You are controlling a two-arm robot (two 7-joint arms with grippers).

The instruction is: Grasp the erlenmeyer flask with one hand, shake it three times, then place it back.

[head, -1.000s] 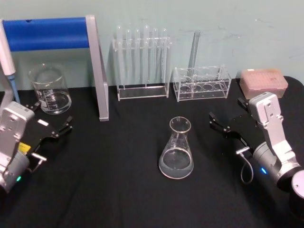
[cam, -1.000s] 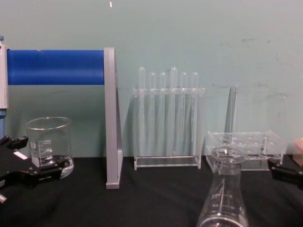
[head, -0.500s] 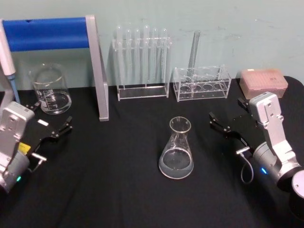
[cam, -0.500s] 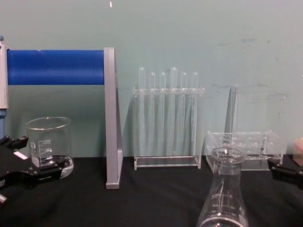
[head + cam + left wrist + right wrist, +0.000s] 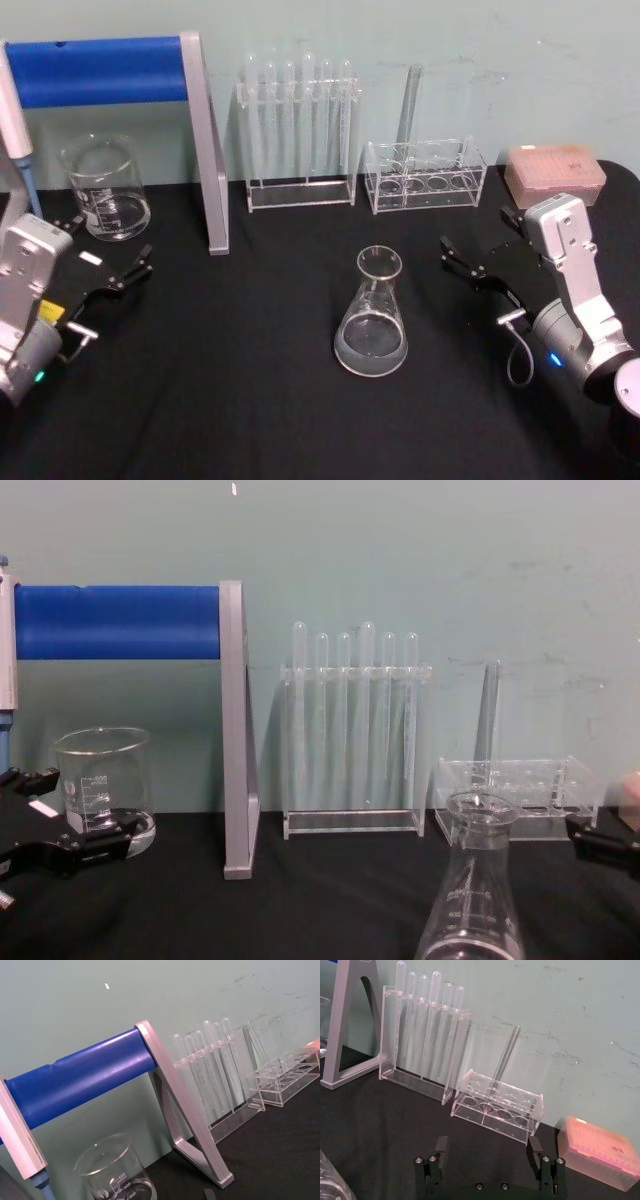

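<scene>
The erlenmeyer flask (image 5: 372, 315) stands upright on the black table, near the middle, with nothing touching it. The chest view shows its neck and lip close up (image 5: 478, 900), and a sliver of its glass sits at a corner of the right wrist view (image 5: 327, 1182). My right gripper (image 5: 478, 236) rests to the flask's right, a short gap away, open and empty (image 5: 488, 1147). One of its fingers (image 5: 600, 842) shows at the chest view's edge. My left gripper (image 5: 110, 245) is parked far left, near a beaker, also open (image 5: 70, 815).
A glass beaker (image 5: 105, 190) stands at the back left beside a grey stand with a blue bar (image 5: 205, 150) and a pipette (image 5: 15, 120). Behind the flask are a test tube rack (image 5: 298, 130), a low rack holding one tube (image 5: 425, 175), and a pink tip box (image 5: 555, 172).
</scene>
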